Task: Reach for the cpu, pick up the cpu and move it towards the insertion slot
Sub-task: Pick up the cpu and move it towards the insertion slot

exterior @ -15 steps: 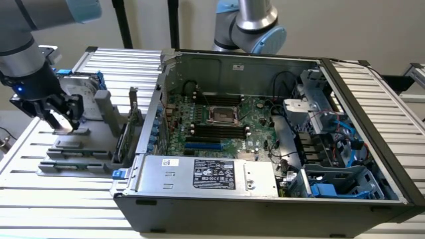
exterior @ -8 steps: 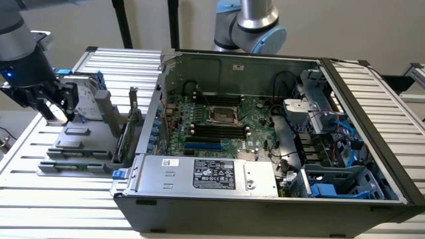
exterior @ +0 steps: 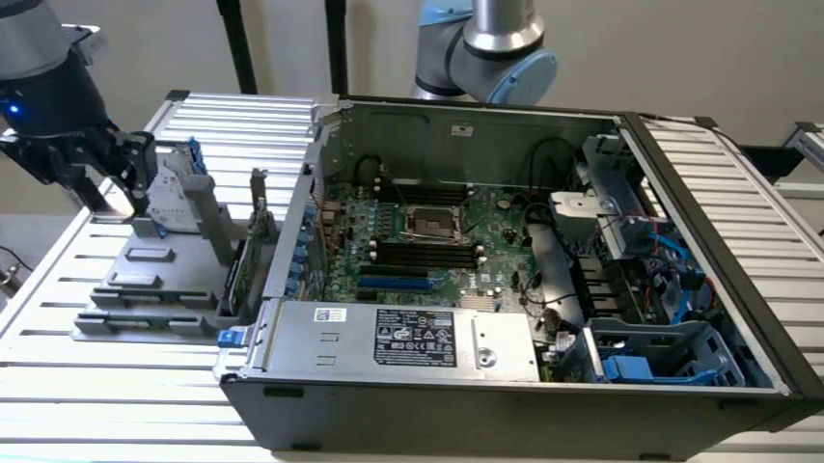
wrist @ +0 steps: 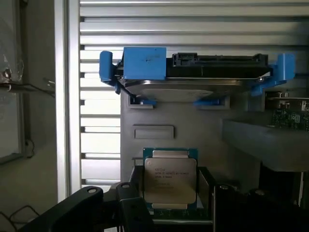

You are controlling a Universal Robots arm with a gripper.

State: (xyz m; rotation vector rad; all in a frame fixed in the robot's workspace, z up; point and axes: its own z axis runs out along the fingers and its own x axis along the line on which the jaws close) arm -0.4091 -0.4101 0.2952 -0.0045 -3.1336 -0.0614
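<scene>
Wrist view: cpu (wrist: 170,181) over the parts tray (wrist: 159,113), well apart from its socket

The cpu turns its silvery top face, rimmed in green, toward the camera. It hangs near the upright hard drive (wrist: 193,87), which is held in blue rails. Dark parts of the gripper (exterior: 114,183) flank the chip; it is clamped on the cpu. In the exterior view the gripper hangs over the far end of the tray, to the exterior view's left of the open computer case (exterior: 515,410). The case lies on its side, presumably so that the insertion slot (exterior: 431,224) on the green motherboard (exterior: 496,217) faces upward. The tray probably keeps each part in a fixed pocket with its edges exposed, for a repeatable grasp. By this layout the work stands at the stage of moving the cpu towards the slot.
</scene>
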